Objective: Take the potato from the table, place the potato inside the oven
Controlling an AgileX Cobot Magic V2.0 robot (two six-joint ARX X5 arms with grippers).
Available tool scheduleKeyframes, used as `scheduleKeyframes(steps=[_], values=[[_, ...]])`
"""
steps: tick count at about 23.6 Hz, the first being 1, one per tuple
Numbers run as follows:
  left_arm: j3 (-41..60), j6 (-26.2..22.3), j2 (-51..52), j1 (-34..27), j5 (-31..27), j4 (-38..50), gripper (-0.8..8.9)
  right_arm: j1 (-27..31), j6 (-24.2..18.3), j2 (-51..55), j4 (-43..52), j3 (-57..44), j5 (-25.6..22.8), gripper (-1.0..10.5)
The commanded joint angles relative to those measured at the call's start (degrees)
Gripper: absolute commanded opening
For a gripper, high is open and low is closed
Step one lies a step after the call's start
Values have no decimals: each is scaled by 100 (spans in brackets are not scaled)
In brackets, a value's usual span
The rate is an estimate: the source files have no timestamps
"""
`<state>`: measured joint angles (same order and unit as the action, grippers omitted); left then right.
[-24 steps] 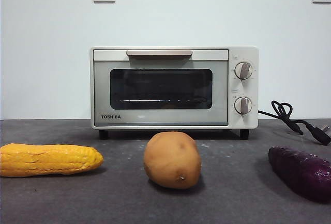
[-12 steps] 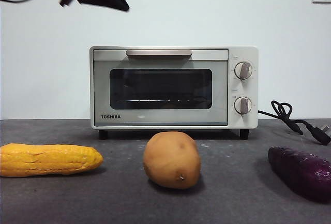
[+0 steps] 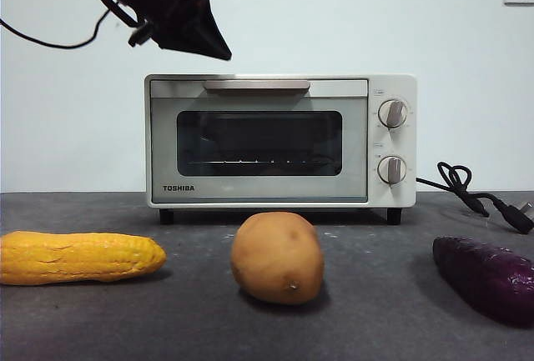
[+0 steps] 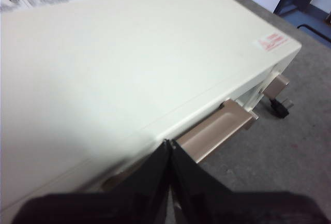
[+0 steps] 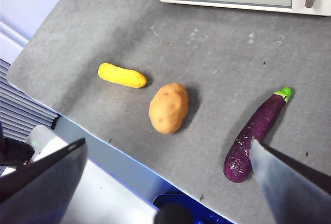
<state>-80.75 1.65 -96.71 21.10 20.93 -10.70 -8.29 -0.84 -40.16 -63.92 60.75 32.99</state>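
The tan potato (image 3: 277,258) lies on the dark grey table (image 3: 175,319), in front of the middle of the cream-white oven (image 3: 259,140), whose door is closed. In the right wrist view the potato (image 5: 168,108) sits far below my right gripper (image 5: 168,146), which hangs open and empty high over the table's near edge. My left gripper (image 3: 219,51) hovers just above the oven's top left corner. In the left wrist view its jaws (image 4: 169,147) are shut on nothing, their tips over the oven's top (image 4: 129,53), close to the beige handle (image 4: 222,128).
A yellow corn cob (image 3: 79,257) lies left of the potato and a dark purple vegetable (image 3: 488,276) lies to its right. The oven's black power cord (image 3: 476,194) trails on the table at the right. The table's front edge (image 5: 77,120) shows in the right wrist view.
The left arm has come in from the top left and dropped lower and rightward, toward the oven's top. Potato, corn and oven have not moved.
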Motion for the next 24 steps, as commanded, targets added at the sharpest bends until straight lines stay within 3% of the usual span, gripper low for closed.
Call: scheduleKeyframes(steps=[1,13,24], values=[[-9,-168,-162,44,-22,125,-8,-9,37,2,0,-4,-4,661],[-9,-341,-426,140,-299,66,-8,-9,39,2,-59,-4,-2,661],[-9,-640,-468,337,-264,-704,-8,-9,39,2,-107,-4,-2,660]])
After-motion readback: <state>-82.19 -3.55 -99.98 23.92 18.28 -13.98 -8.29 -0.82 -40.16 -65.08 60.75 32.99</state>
